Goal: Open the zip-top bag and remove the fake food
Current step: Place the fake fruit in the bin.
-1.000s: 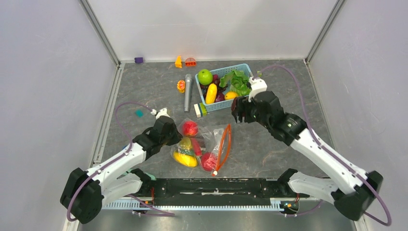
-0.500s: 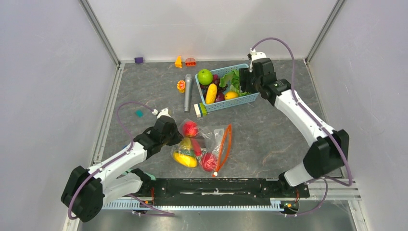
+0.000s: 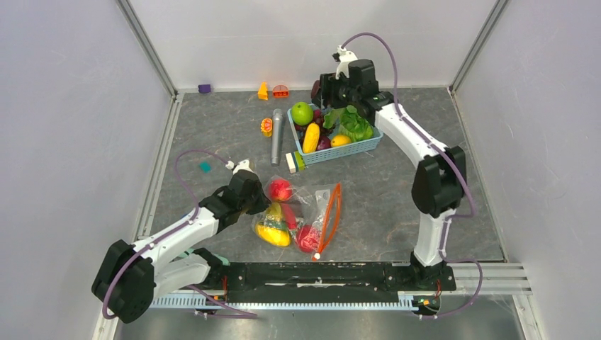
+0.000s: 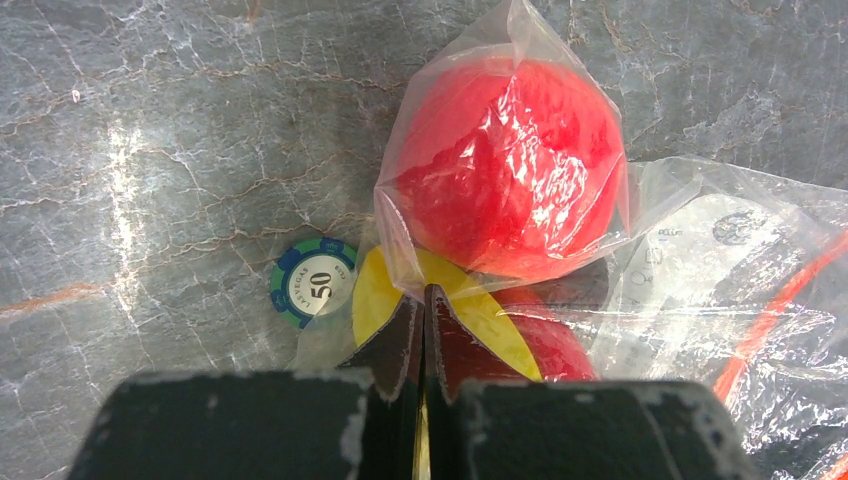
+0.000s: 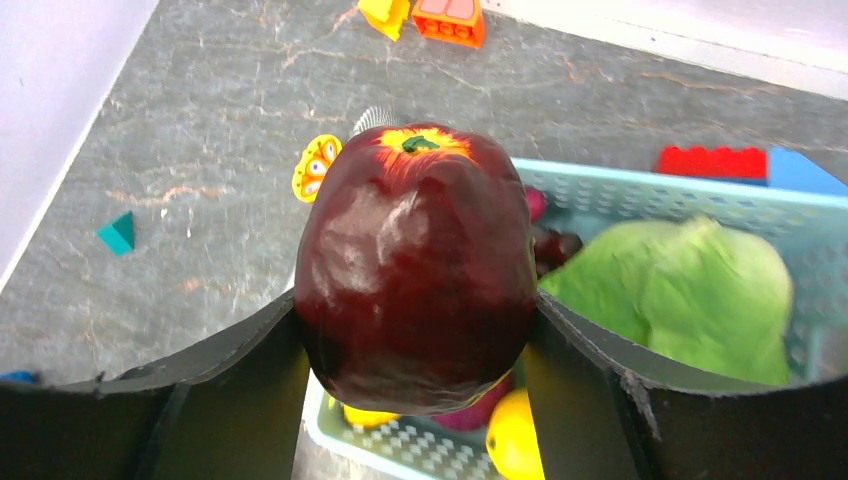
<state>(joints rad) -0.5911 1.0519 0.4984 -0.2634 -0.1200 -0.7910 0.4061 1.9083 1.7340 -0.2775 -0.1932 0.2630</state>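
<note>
The left pincer [image 3: 259,199] lies low on the bench [image 3: 383,205], nearest the arm bases. Its jaws are pressed together on a fold of clear film at the left edge of the zip-top bag [image 3: 312,205]. In the left wrist view the left pincer's [image 4: 425,300] tips meet just under a red round fruit [image 4: 510,165] wrapped in the plastic, with a yellow piece [image 4: 490,320] beneath them. A poker chip [image 4: 313,282] marked 50 lies just beside the bag on the bare stone-patterned surface.

The bag lies flat in the near middle of the bench, its orange-red zip strip [image 3: 332,212] along the right side. A yellow mango-like piece [image 3: 273,234] and another red fruit [image 3: 307,237] are inside it.

Farther back stands a light-blue basket [image 3: 340,151] holding a green apple [image 3: 302,112] and lettuce [image 3: 352,122]. A grey microphone [image 3: 276,134] lies to its left.

The right pincer [image 3: 324,89] hangs above the basket's far-left corner, jaws spread wide around a maroon apple [image 5: 415,270] that fills the gap between them.

Small toy blocks [image 3: 272,91] sit along the back wall.
</note>
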